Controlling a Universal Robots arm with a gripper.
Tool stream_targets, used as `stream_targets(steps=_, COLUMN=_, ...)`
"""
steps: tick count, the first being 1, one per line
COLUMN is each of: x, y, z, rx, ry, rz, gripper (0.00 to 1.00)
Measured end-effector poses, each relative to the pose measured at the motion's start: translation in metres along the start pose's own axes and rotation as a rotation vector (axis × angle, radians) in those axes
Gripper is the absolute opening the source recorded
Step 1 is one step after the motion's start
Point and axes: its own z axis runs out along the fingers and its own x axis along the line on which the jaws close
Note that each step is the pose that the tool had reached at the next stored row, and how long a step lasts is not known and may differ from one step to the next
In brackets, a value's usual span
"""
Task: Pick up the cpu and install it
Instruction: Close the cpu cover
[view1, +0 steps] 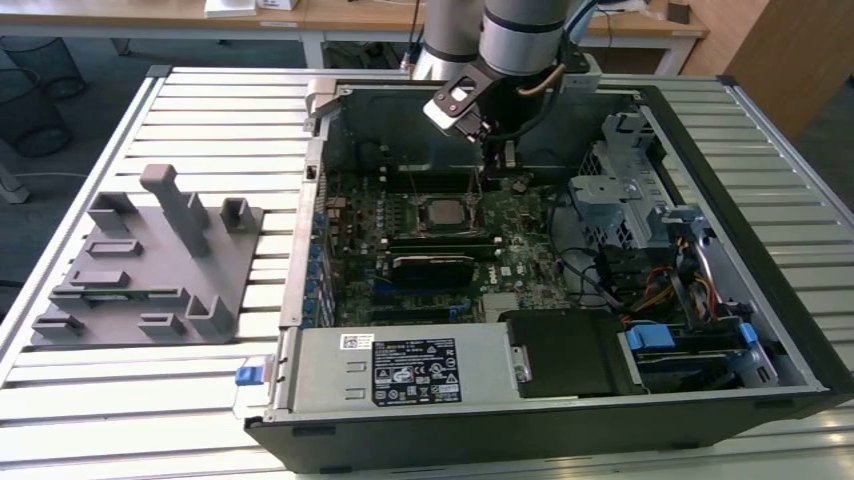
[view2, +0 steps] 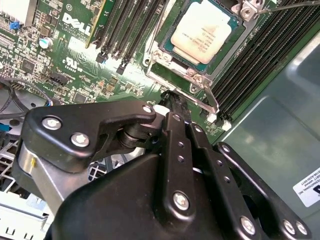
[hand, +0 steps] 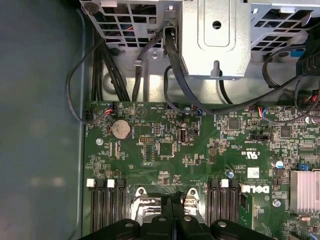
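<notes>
The cpu (view2: 205, 30), a flat square chip with a pale silver top, lies level inside its socket (view2: 172, 62) near the middle of the green board (hand: 165, 150). A metal frame rims the chip on all 4 sides. A thin wire lever (view2: 280, 6) runs past 1 corner of the socket; whether it is latched cannot be told.

Banks of black memory slots (view2: 125, 30) flank the socket on both sides.

The pincer (view2: 170, 100) hangs over the board just beside the socket, apart from the chip and not touching it. In both wrist views its 2 black fingers meet along a thin seam, drawn fully together, with nothing between them.

In the exterior view the arm (view1: 527, 35) reaches down from the far side into an open computer case (view1: 534, 440) lying flat on a slatted metal bench (view1: 214, 110). A grey moulded fixture (view1: 147, 270) with posts and pockets sits on the bench to the exterior view's left of the case, well apart from the pincer.

Judging by this, the task looks far along: the chip is picked, carried and set in place, and the pincer is free of it. Only the locking of the socket stays uncertain.
</notes>
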Motion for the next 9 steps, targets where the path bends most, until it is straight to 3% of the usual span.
stream_targets(steps=9, x=0.0000, y=-0.0008, z=0.0026, rx=0.0000, ry=0.0000, rz=0.000, gripper=0.11)
